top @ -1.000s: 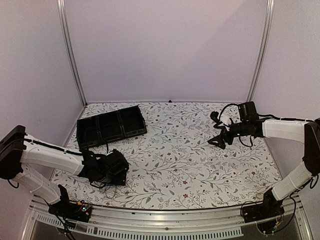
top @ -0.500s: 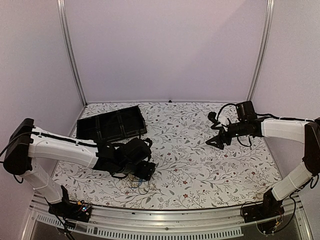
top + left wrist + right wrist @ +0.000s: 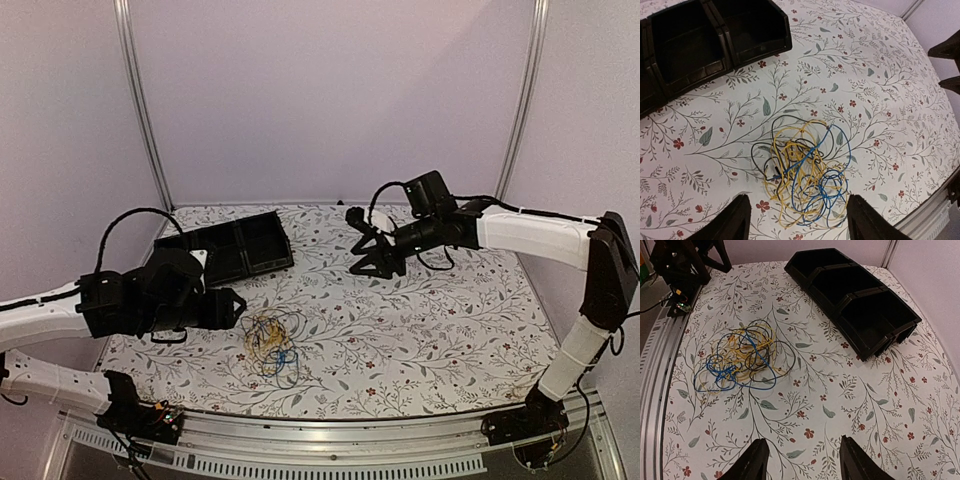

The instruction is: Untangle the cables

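From above, the cables (image 3: 272,345) lie in one knotted heap on the table (image 3: 440,330), on the near side of the tray (image 3: 222,250), toward my bases. My left claw (image 3: 238,310) hangs just beside the heap, between it and the tray's near-left end, spread open and empty. My right claw (image 3: 360,242) is in the air well off to the tray's right, about half open with nothing in it.

My left wrist view puts the cables (image 3: 805,172) straight ahead of my left claw (image 3: 797,200). Yellow loops make up the bulk, blue is bunched on the side away from the tray (image 3: 785,37), and a dark loop sticks out on the tray side. I judge that dark loop the freest strand. I should close on it alone, low against the table (image 3: 865,75), not scoop up the whole pile.

My right wrist view shows the cables (image 3: 742,357) far beyond my right claw (image 3: 802,450), with the tray (image 3: 890,340) off to one side. I'd bring this claw to the blue bunch and pull it slowly away from the tray. A jerk would likely tighten the knot.
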You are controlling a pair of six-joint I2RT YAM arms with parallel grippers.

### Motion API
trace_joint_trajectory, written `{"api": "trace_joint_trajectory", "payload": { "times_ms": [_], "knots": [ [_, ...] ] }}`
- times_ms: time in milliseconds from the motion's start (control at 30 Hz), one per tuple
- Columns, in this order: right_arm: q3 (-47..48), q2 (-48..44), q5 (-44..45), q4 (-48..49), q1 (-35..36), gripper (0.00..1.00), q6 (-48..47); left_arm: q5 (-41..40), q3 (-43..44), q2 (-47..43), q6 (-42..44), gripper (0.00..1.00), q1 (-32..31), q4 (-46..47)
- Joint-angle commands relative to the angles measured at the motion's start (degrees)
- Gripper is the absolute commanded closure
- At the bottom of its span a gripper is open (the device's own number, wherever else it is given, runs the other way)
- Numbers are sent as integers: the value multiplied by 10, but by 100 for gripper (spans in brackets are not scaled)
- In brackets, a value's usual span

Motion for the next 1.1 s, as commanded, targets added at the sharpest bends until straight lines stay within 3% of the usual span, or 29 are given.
{"api": "trace_joint_trajectory", "payload": {
  "times_ms": [0, 133, 233, 367, 533, 767, 900, 1067],
  "knots": [
    [106, 94, -43, -69, 46, 51, 66, 57, -64, -62, -29, 33, 24, 16],
    [191, 203, -36, -103, 83, 57, 91, 73, -99, -79, -23, 26, 32, 73],
    [238, 258, -25, -119, 102, 57, 101, 83, -94, -34, -12, 25, 47, 87],
    [275, 313, -17, -134, 106, 49, 127, 80, -77, 28, -4, 25, 58, 80],
    [309, 360, -53, -160, 107, 40, 147, 101, -97, 47, 1, 25, 63, 137],
    [342, 400, -123, -172, 107, 37, 181, 112, -109, 74, 5, 25, 68, 181],
    [375, 432, -137, -194, 107, 39, 193, 111, -99, 99, 17, 25, 68, 191],
    [380, 446, -143, -198, 107, 49, 203, 104, -84, 128, 29, 25, 67, 200]
  ]
}}
